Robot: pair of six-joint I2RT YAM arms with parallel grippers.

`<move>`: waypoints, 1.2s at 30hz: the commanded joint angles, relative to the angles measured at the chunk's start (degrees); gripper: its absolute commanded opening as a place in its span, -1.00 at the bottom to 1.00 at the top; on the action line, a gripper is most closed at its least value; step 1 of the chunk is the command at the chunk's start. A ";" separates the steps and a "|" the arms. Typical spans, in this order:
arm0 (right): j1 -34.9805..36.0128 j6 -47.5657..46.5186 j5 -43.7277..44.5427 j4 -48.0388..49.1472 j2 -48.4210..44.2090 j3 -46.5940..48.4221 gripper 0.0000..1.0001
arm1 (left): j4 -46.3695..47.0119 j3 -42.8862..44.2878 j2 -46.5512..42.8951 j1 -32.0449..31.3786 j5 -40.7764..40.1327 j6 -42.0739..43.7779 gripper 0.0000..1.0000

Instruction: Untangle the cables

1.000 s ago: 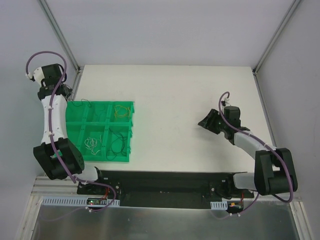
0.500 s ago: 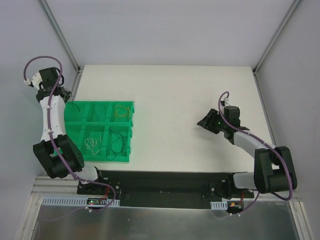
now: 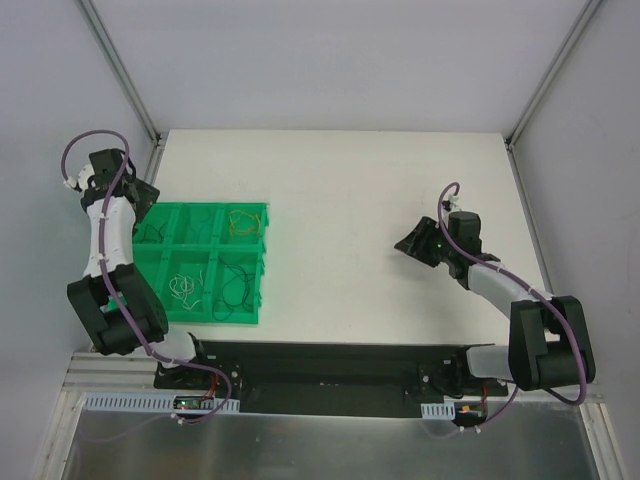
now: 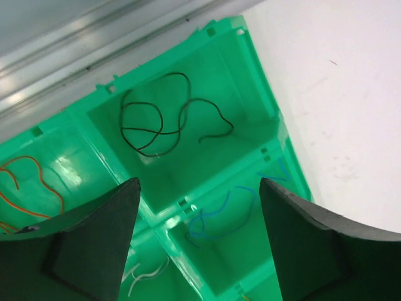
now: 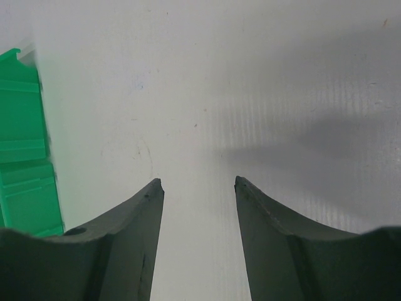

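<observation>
Top view, bench: white bench [image 3: 360,190], with a green tray [image 3: 212,204] sitting on its left side, split into compartments.
Top view, cables: sorted out, one per compartment. There's a yellow cable [image 3: 240,226] in the far right compartment, a white cable [image 3: 186,288] in the near middle one, and a looped black cable [image 3: 236,285] just to its right.
Top view, left gripper: the left gripper [image 3: 145,193] hangs over the tray's far left corner, the arm reaching along the bench's left edge.
Top view, right gripper: the right gripper [image 3: 408,243] is out over bare bench right of centre, well apart from the tray.
Left wrist, gripper: the left gripper [image 4: 199,183] has its jaws spread wide, nothing between them, looking down into the tray [image 4: 263,75] at a slant.
Left wrist, cables: a dark cable [image 4: 169,116] curls loose in the corner compartment. An orange cable [image 4: 28,179] lies in the compartment to the left of the picture, a blue cable [image 4: 219,210] in the one lower right, and a bit of the white cable [image 4: 147,276] shows at the bottom.
Right wrist, gripper: the right gripper [image 5: 198,182] has its jaws apart and empty above plain bench [image 5: 250,81].
Right wrist, tray: only a green edge of the tray [image 5: 22,144] shows at the far left.
</observation>
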 commanded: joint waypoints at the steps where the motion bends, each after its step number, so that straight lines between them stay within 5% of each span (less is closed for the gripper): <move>1: -0.27 -0.84 0.34 0.66 -0.74 1.96 0.04 | 2.96 -2.10 -6.75 -0.44 6.35 -1.76 0.55; 5: -0.19 -1.71 0.95 0.74 -0.38 2.05 0.04 | 6.20 -3.60 -7.12 -10.69 12.85 2.44 0.63; 13: -0.27 -5.50 8.07 3.90 -8.54 -2.95 0.11 | 9.29 0.97 -1.75 -39.88 21.65 27.93 0.62; 18: -0.19 -6.73 10.80 8.03 -21.00 -9.18 0.15 | 17.18 -6.92 -10.95 -48.15 27.71 30.41 0.63; 21: -0.01 -7.95 13.60 8.66 -34.27 -12.36 0.27 | 23.07 -12.37 -19.56 -54.12 23.45 34.09 0.64; 29: -0.10 -11.83 26.52 -12.76 -58.81 -7.11 0.80 | 46.28 -29.70 -43.23 -56.78 22.28 38.06 0.73; 32: -0.10 -11.65 27.06 -18.48 -59.71 -2.89 0.98 | 46.73 -30.32 -43.94 -56.87 22.28 39.54 0.73; 36: -0.10 -8.23 23.56 -24.47 -54.71 3.52 0.93 | 48.31 -32.16 -43.85 -56.87 20.97 41.66 0.74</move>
